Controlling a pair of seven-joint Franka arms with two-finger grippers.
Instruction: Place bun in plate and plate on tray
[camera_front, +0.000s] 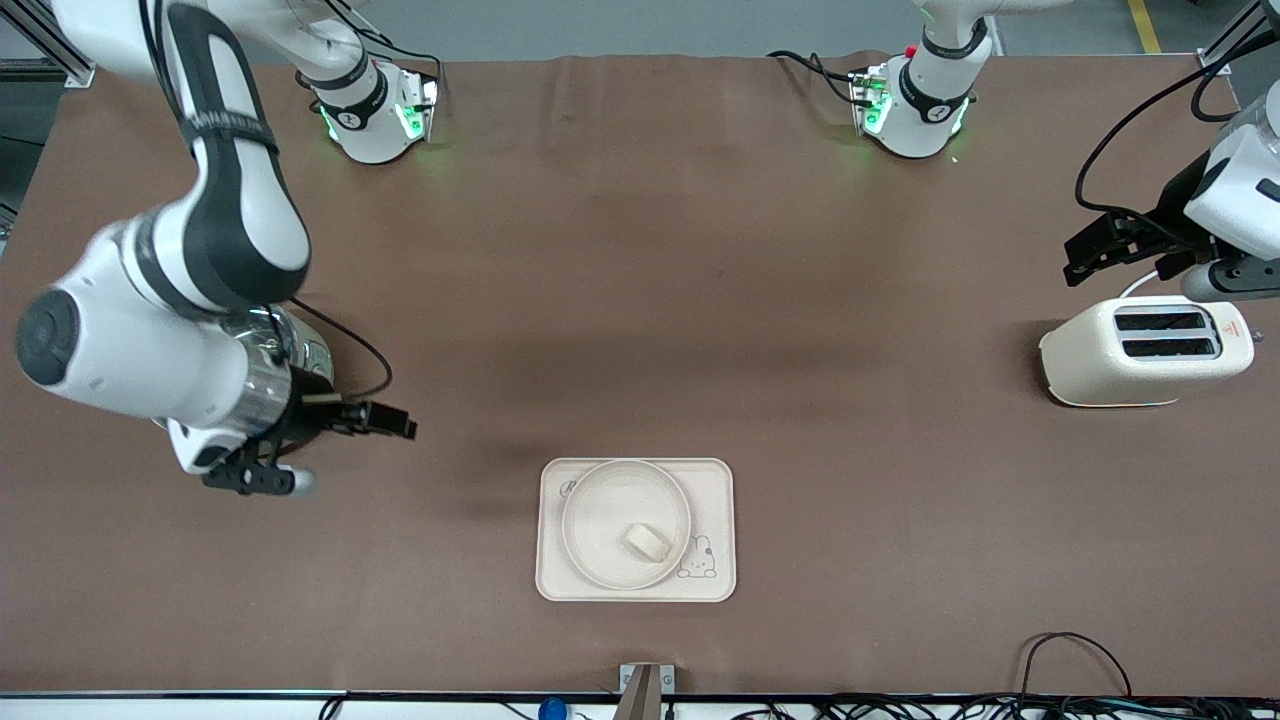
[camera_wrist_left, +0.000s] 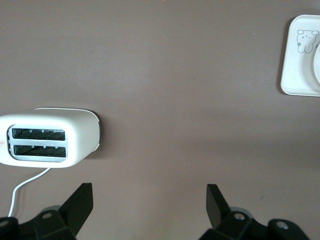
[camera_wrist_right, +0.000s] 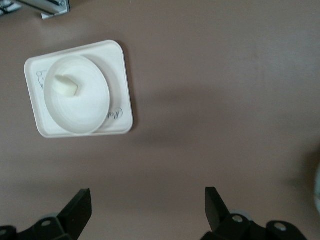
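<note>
The small pale bun (camera_front: 648, 542) lies in the round cream plate (camera_front: 608, 500). The plate sits on the cream tray (camera_front: 716, 498) with the rabbit drawing, near the table's front edge. The right wrist view shows the bun (camera_wrist_right: 66, 86), the plate (camera_wrist_right: 92, 117) and the tray (camera_wrist_right: 119, 70) too. My right gripper (camera_front: 300, 455) is open and empty above the bare table, toward the right arm's end from the tray; it also shows in the right wrist view (camera_wrist_right: 148, 196). My left gripper (camera_front: 1150, 262) is open and empty above the table beside the toaster; it also shows in the left wrist view (camera_wrist_left: 149, 192).
A white two-slot toaster (camera_front: 1145, 350) stands at the left arm's end of the table, with a white cord; it also shows in the left wrist view (camera_wrist_left: 50, 137). A corner of the tray (camera_wrist_left: 292, 75) shows there too. Cables lie along the table's front edge.
</note>
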